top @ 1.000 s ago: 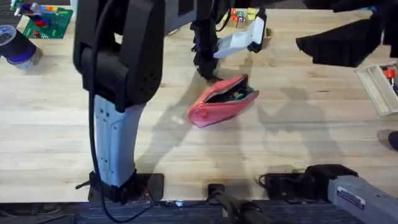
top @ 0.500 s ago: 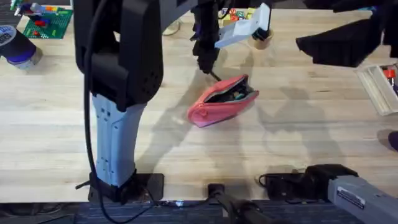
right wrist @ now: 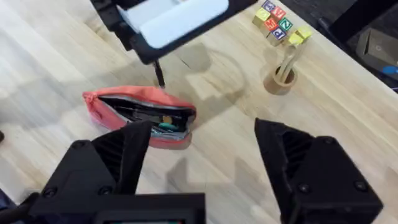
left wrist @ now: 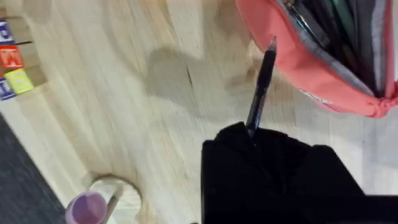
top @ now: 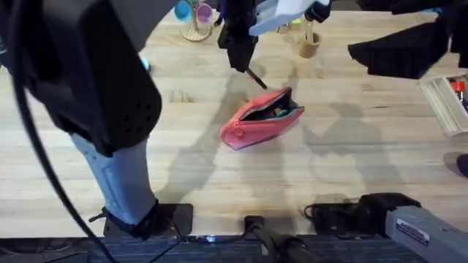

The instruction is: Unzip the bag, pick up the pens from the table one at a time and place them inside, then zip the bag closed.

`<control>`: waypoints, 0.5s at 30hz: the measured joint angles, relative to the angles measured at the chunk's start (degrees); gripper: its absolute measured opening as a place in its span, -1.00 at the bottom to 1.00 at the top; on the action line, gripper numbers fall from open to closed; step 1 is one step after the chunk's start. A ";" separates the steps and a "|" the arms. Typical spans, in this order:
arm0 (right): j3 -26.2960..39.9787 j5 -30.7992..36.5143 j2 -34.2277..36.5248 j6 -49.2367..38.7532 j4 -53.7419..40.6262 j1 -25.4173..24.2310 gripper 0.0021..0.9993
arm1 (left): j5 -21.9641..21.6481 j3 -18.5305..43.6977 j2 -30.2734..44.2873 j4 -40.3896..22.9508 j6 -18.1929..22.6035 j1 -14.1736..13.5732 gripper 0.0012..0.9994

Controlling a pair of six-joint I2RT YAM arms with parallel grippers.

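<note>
Bag (top: 261, 118) is lying unzipped mid-surface, on the light wood surface (top: 351, 168), mouth gaping and tilted, wide end toward the far right, tapered end toward you. You're seeing dark pens and something teal already sitting inside it; right wrist view is showing the same, bag (right wrist: 138, 117) open along the top with contents visible.

Left tool (top: 239, 57) is hanging above the surface just beyond the bag's far edge, clenched on a pen (top: 255, 77). Pen is sticking out down and toward the bag, tip just short of the open mouth. Left wrist view is confirming it: pen (left wrist: 260, 87) is protruding from between the black fingers (left wrist: 236, 155), tip lying over the bag's (left wrist: 311, 68) pink edge by the zipper. Can't tell whether it's touching the fabric.

Right tool (right wrist: 202, 165) is parked at the far right, well apart from the bag, fingers spread wide with nothing between them. You're seeing its arm body at the bottom right in the overhead.

Other stuff on the surface: small wooden cup (top: 309, 45) with sticks near the far edge, letter blocks (right wrist: 278, 25) beside it, a stand with coloured cups (top: 194, 16) farther left, clear tray (top: 447, 102) at the right edge.
</note>
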 joint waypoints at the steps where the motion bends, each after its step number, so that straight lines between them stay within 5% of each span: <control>1: 0.00 0.00 0.00 0.00 0.00 0.00 0.99 | -0.04 0.00 -0.48 -0.05 0.00 0.00 -0.92; 10: 0.00 0.00 0.00 0.00 0.02 0.00 0.99 | -0.04 -0.73 -7.53 0.28 0.00 1.72 -0.92; 15: 0.00 0.00 0.00 0.00 0.02 0.00 0.99 | -0.02 -7.89 -14.57 4.58 0.02 2.31 -0.92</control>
